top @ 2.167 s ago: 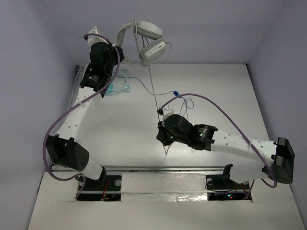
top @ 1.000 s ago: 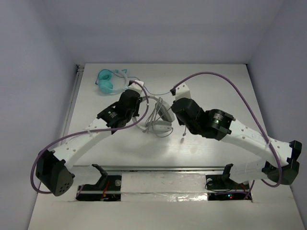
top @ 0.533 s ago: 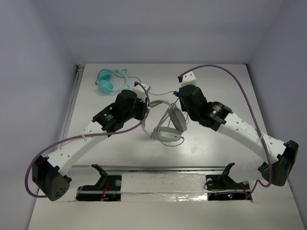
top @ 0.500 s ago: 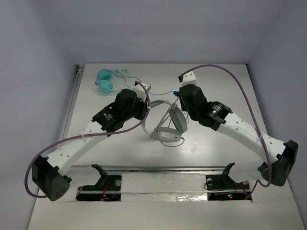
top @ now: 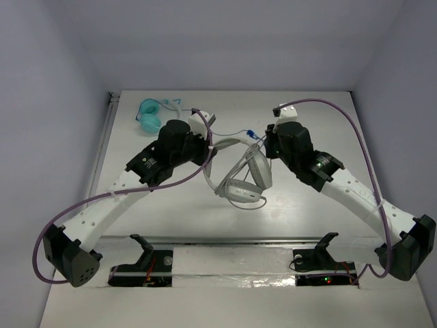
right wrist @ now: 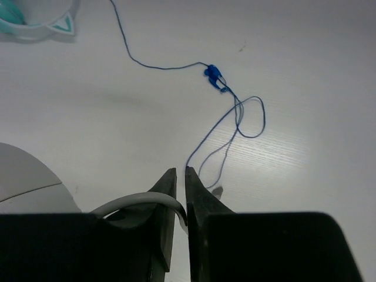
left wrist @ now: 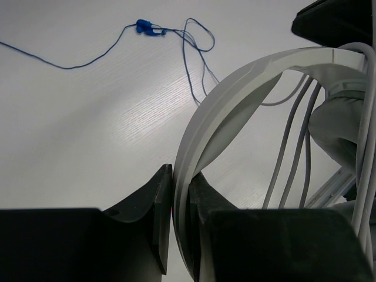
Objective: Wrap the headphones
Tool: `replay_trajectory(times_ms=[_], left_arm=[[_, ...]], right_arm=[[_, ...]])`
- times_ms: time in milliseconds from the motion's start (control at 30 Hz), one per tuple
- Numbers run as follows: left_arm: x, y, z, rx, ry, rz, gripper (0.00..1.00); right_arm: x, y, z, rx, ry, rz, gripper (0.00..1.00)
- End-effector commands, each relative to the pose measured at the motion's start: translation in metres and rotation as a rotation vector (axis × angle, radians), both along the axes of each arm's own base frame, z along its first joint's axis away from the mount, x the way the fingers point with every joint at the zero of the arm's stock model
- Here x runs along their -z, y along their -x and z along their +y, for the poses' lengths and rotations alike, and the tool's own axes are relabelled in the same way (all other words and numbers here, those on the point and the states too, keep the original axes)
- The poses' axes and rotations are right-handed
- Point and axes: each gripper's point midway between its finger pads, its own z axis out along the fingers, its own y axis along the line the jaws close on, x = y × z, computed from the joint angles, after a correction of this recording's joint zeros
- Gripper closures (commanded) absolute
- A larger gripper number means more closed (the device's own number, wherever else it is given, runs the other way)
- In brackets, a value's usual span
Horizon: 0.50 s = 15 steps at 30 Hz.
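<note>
The white headphones (top: 244, 179) hang above the table between the two arms, with several turns of grey cable over the headband. My left gripper (top: 207, 147) is shut on the headband (left wrist: 235, 100); the band runs between its fingers in the left wrist view. Cable strands (left wrist: 294, 158) hang beside an earcup (left wrist: 346, 126). My right gripper (top: 268, 145) is shut on the grey cable (right wrist: 144, 202), which curves into its jaws in the right wrist view. An earcup edge (right wrist: 29, 185) shows at the left there.
The teal headphones (top: 151, 117) lie at the back left, partly in the right wrist view (right wrist: 35, 17). Their thin blue cable (top: 235, 132) trails right to a blue plug (right wrist: 214, 74) and loops (left wrist: 197, 44) on the table under the grippers.
The headphones have come down from high at the back to well above the table's middle. Both grippers moved with them, and the right one has swung back and right with the cable.
</note>
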Motion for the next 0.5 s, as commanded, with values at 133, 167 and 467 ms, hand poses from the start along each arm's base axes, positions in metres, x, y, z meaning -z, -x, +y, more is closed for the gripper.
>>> replay_trajectory(times_ms=[133, 167, 467], left_arm=[[-0.103, 0.019, -0.015, 0.124, 0.234, -0.127, 1.0], [-0.108, 0.018, -0.013, 0.122, 0.242, -0.134, 1.0], [-0.15, 0.016, -0.008, 0.155, 0.348, -0.142, 1.0]], right_arm=[[-0.019, -0.007, 0.03, -0.136, -0.328, -0.105, 0.76], [-0.018, -0.008, 0.031, -0.147, -0.342, -0.109, 0.76], [-0.014, 0.009, 0.052, -0.282, -0.49, -0.172, 0.64]])
